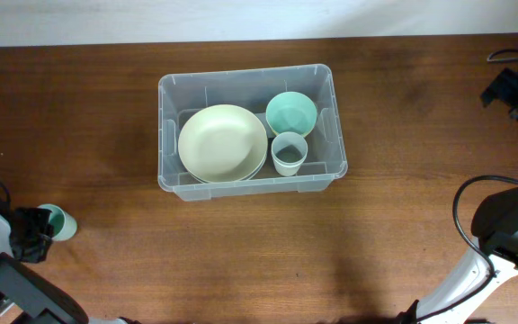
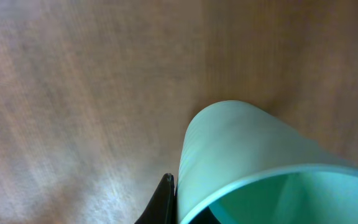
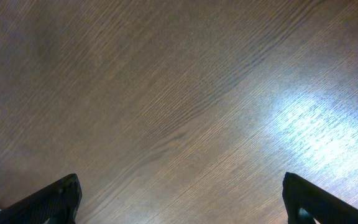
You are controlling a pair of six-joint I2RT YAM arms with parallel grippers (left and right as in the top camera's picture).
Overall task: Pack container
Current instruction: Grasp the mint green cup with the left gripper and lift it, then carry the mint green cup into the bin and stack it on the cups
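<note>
Left claw (image 1: 45,227) pinches a green cup (image 1: 61,223), down at 8 o'clock on the worktop (image 1: 241,261). Right claw (image 3: 182,186) gapes wide and holds nothing. I see the container (image 1: 250,72) mid-worktop, at 2 o'clock from the cup.

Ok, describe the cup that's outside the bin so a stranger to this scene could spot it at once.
Start from the clear container in the middle of the wooden table, then look to the table's near left corner, by the left gripper. The mint-green cup sits at its fingertips. It is the only cup outside the container; the greyish cup stands inside it.
</note>
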